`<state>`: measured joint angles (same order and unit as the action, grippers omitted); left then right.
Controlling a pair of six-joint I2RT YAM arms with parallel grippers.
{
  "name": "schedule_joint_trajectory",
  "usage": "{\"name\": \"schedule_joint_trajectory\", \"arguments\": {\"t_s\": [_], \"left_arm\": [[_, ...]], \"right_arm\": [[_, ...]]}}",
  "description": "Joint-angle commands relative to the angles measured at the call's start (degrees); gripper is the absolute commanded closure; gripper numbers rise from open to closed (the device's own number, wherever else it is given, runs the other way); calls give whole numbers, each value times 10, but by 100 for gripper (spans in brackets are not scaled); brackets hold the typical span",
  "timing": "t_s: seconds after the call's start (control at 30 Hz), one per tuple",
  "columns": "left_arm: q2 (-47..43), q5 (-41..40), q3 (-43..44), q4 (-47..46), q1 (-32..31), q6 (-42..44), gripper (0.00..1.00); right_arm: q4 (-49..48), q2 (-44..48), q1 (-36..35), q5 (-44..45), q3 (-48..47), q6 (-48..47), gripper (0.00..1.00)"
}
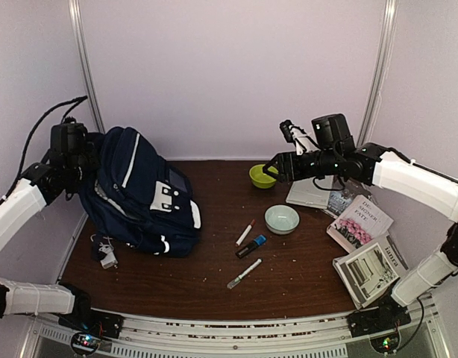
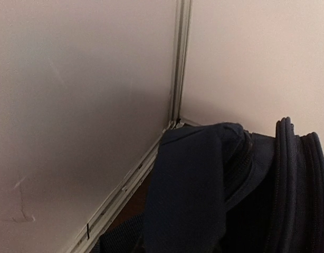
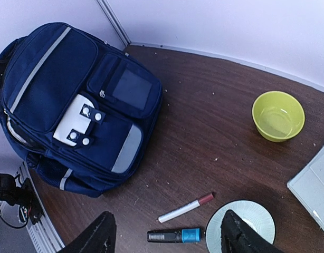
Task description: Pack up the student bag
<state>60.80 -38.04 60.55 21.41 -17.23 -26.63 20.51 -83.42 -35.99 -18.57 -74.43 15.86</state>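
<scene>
At counter (image 1: 296, 287) left edge, left tool (image 1: 72, 160) meets navy-blue fabric student bag (image 1: 139, 194), grip unclear; right tool (image 3: 170, 234) wide, should fetch an item.

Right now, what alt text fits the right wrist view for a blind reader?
A navy backpack lies at the left of a brown table, seen from above past an open, empty claw. A green bowl sits to the right; a pale bowl and two markers lie near the claw.
</scene>
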Motion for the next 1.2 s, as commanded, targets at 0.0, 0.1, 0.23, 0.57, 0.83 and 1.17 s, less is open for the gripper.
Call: {"name": "schedule_joint_trajectory", "arguments": {"t_s": [0.0,0.1,0.23,0.57,0.83,1.17], "left_arm": [[-24,-41,-76,-32,-2,-191,100],[-39,-18,-140,-27,-4,-271,100],[-53,-23,-187,-20,-33,-318,100],[-81,-43,-222,21,-187,-365,75],[-106,-66,-206,154,-330,-413,31],[-175,-152,-152,174,-331,-197,2]], "right_arm": [[68,-6,0,31,-1,-28,31],[80,-15,-2,35,9,-29,34],[78,-40,-29,31,20,-26,36],[130,-158,-103,-19,-19,-46,39],[142,-204,-103,-14,-21,-56,40],[139,-255,-86,6,-53,-53,42]]}}
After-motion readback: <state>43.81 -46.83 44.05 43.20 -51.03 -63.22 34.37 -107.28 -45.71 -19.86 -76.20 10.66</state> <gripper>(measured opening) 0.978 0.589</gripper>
